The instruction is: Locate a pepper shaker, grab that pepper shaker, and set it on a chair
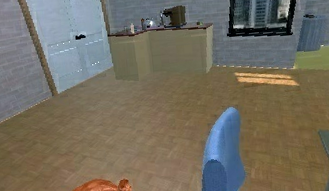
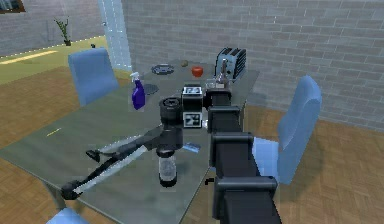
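Purple spray bottle (image 2: 137, 93), toaster (image 2: 231, 63) beyond fingers (image 2: 118, 148); dark shaker (image 2: 167, 166) near; cannot tell if holding.

Forward view: distant, wide; arm side view: close, shared table (image 2: 60, 140).

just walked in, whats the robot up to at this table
The robot's arm reaches out over a glass table, jaws at its far end. A small dark-capped shaker stands on the table right by them; whether they hold anything cannot be told. Blue chairs stand around the table; a toaster and a purple spray bottle stand farther out.
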